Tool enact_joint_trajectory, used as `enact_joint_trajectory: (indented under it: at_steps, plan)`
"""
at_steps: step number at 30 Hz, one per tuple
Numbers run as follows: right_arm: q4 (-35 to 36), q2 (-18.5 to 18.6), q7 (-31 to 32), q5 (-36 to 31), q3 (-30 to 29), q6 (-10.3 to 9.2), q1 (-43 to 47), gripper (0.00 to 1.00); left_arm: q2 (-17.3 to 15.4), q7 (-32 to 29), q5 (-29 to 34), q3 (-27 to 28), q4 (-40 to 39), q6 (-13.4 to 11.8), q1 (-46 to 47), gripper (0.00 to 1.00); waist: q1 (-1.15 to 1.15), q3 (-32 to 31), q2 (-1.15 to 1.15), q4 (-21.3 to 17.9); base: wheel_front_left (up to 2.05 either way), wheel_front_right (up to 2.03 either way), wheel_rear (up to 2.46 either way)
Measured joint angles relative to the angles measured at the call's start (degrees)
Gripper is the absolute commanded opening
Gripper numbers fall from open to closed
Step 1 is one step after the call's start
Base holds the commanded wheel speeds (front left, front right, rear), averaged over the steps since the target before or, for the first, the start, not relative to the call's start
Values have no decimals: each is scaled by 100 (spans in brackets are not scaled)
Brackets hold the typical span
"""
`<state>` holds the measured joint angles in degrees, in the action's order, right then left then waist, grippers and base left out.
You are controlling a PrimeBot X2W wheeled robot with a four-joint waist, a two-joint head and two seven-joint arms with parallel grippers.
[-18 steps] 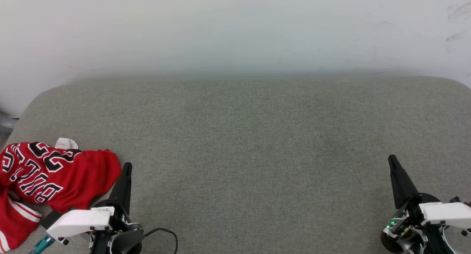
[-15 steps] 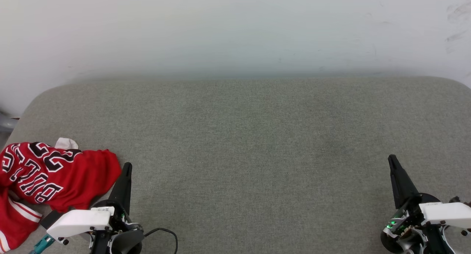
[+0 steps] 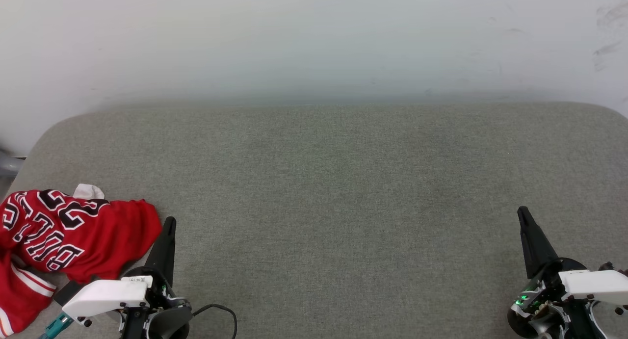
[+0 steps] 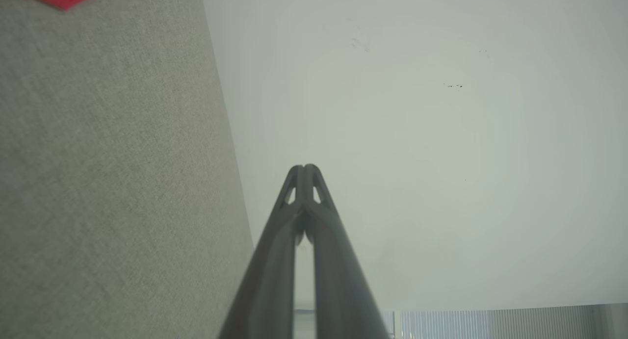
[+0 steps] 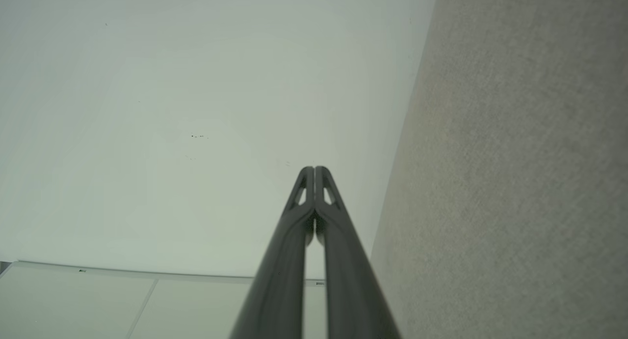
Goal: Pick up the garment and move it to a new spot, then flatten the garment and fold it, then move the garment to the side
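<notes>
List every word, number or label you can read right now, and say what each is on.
"BULL": black white-outlined letters on the crumpled red jersey, upside down in the head view; folds hide the rest.
"23": big number on the same jersey, creased, so tentative.
Small sticker on the left arm's white wrist cover: too small to read.
Nothing else legible.

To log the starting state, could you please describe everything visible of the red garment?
The garment is a red jersey shirt, soft knit by its look, crumpled in a heap at the near left corner of the grey fabric surface, not flattened. Black white-outlined letters and numbers face up. A white bit pokes out at its far edge; red-white striped trim shows at its near left, where it runs out of frame. The shut left gripper stands close beside its right edge, holding nothing.
</notes>
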<state>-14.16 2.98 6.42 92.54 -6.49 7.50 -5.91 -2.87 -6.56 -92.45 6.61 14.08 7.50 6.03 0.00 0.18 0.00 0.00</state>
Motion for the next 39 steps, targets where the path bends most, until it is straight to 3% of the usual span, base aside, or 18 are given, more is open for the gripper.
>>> enact_joint_trajectory:
  at_steps: [12,13,14,15,33,38,39]
  plan:
    - [-9,0,0,0,0,0,2,0,0,0,0,0,9,0,-2,0,0,0,0,0,0,0,0]
    - [-41,0,-1,1,2,-1,29,100,2,0,0,-8,45,-1,-21,100,0,0,0,0,0,0,0]
    - [-90,-3,-2,1,4,-1,73,0,5,1,0,-12,91,-1,-66,0,0,0,0,0,0,0,0]
    - [-119,-5,-10,1,11,-2,131,100,10,11,0,-24,130,-2,-121,100,0,0,0,0,0,0,0]
    - [504,-14,-494,-198,305,-2,275,100,-13,489,182,-604,-472,-2,-172,100,0,-30,0,42,0,0,0]
    - [653,-15,-612,-543,379,-2,339,100,-23,619,425,-725,-664,-2,-198,100,0,-45,0,59,0,0,0]
    - [697,-14,-677,-925,398,-2,378,100,-35,683,724,-791,-762,-2,-212,100,0,-54,0,70,0,0,0]
